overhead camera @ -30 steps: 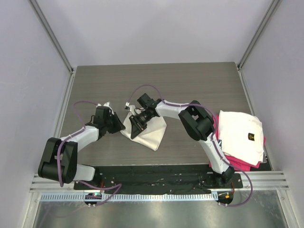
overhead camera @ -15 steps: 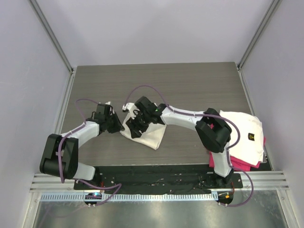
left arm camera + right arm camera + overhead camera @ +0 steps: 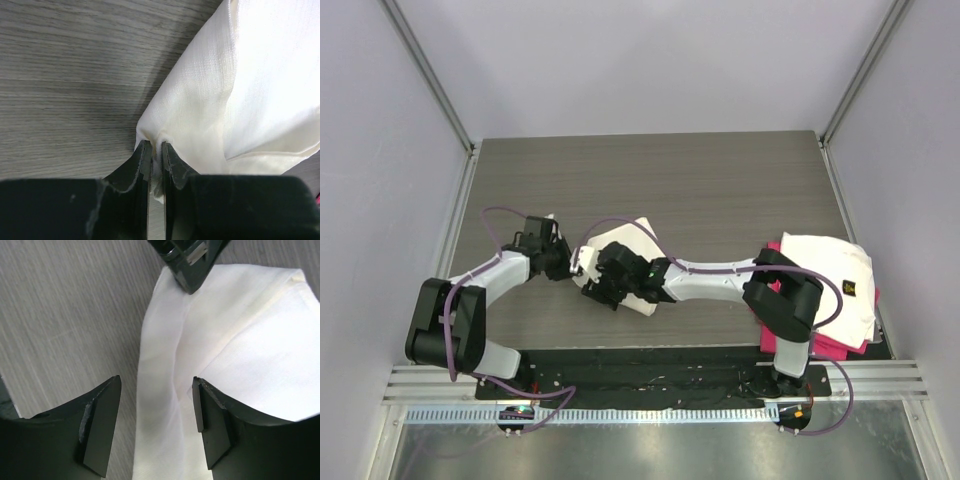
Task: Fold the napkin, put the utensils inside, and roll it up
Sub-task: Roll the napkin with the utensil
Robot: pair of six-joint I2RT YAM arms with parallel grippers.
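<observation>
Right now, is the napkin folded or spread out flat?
Folded: the napkin shows stacked layers with a doubled edge. The left gripper pinches its corner; the right gripper hangs open above it.

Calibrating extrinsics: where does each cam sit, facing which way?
Top external: above and behind the bases, looking down at the table; both arms show, meeting at the napkin.
Left wrist: low, looking along the left fingers, shut on the napkin's edge.
Right wrist: above the napkin, looking down between the open right fingers.
Shared: right wrist also shows the left fingers pinching the napkin.
</observation>
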